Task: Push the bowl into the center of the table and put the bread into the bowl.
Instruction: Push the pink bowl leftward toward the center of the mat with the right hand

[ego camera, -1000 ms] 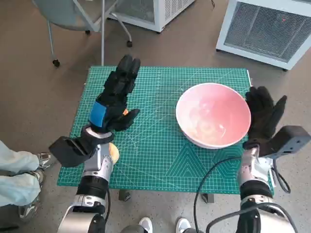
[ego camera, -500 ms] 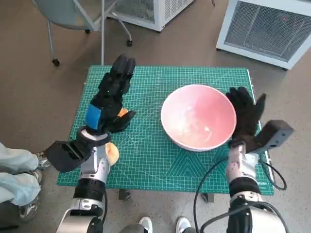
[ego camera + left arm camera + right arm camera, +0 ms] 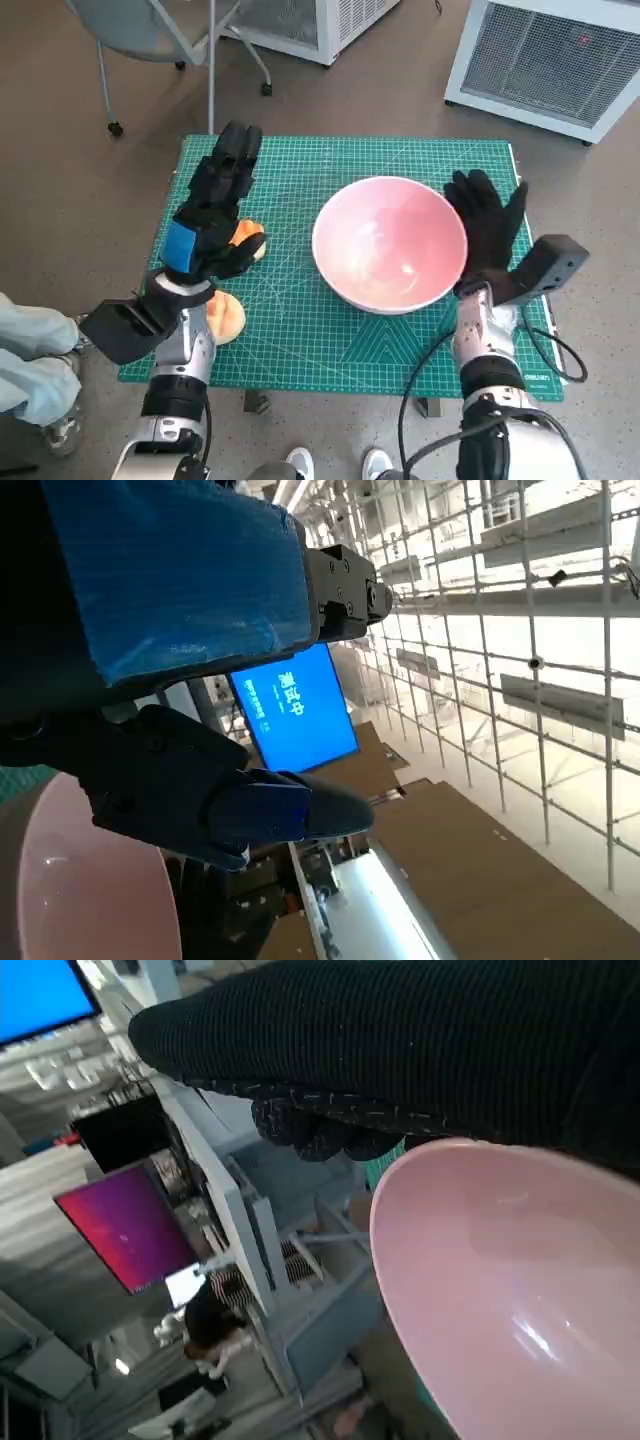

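Sitting near the middle of the green mat (image 3: 300, 330), the pink bowl (image 3: 388, 243) is touched on its side by the flat, spread right hand (image 3: 488, 232). Nothing is held by the spread left hand (image 3: 213, 205), raised above the bread (image 3: 246, 240)

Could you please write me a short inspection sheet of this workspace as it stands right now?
Surface: green cutting mat covers the small table.
Job's things: pink bowl, upright and empty, slightly right of the mat's middle. One bread piece lies under the left robot hand; a second bread piece lies near the mat's front left edge.
Clutter: nothing seen.
Robot hands: left robot hand open, fingers spread, above the bread. Right robot hand open, flat against the bowl's right side.
Cables: black cable loops beside the right forearm.
Surroundings: white cabinet far right, chair base far left, a person's leg at left.
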